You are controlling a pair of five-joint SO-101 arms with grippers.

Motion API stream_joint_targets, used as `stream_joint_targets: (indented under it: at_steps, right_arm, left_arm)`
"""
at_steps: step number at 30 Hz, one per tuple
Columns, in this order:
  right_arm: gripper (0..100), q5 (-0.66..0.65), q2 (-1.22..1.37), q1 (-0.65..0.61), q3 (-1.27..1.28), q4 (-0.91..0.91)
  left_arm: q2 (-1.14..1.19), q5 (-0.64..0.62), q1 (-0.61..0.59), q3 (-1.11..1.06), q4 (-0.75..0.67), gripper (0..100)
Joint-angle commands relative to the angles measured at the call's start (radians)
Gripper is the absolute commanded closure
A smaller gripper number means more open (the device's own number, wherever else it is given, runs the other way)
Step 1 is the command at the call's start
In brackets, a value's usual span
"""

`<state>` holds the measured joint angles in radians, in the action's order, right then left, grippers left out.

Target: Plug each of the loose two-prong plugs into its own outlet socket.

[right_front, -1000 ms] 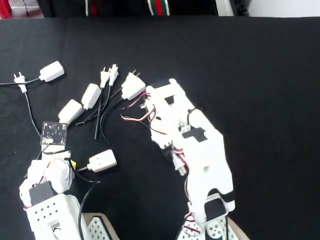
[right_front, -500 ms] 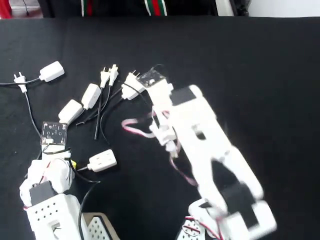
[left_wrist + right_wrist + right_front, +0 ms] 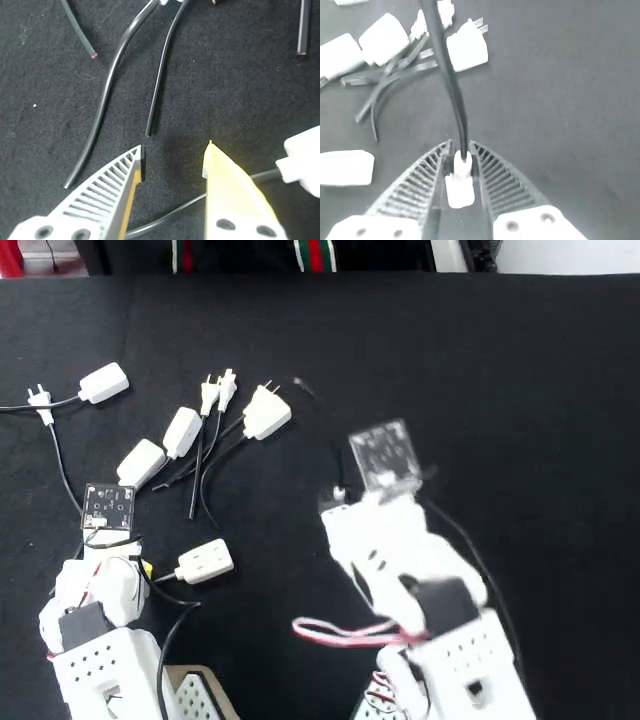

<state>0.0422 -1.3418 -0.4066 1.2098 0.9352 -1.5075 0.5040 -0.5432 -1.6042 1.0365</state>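
The right hand (image 3: 461, 146) is clamped shut on a small white plug (image 3: 459, 186), lifted above the desk (image 3: 520, 370). The left hand (image 3: 172, 150) is half open and empty. No plug looks seated yet: the sockets (image 3: 205, 561) lie unfilled, so nearly all remains.

Black cloth-covered table (image 3: 530, 390), red, green and white striped items (image 3: 315, 254) at far edge

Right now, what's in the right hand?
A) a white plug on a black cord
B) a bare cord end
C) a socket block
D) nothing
A: in the right wrist view the right hand is closed on a white plug, and its black cord runs out ahead between the fingers.
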Motion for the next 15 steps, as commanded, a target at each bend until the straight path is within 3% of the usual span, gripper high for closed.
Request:
stream_joint_targets:
  at_steps: [1,10,15]
  right_arm:
    - [98.6,0.018,-0.199,-0.011,0.067,-0.025]
    - [98.7,0.018,-0.357,-0.006,0.162,-0.02]
    - [98.7,0.069,-0.325,-0.012,0.183,-0.037]
  left_arm:
    - [-0.008,0.011,0.01,0.004,-0.003,80]
    - [-0.008,0.011,0.087,0.025,0.008,79]
    - [-0.006,0.058,0.176,0.13,0.135,79]
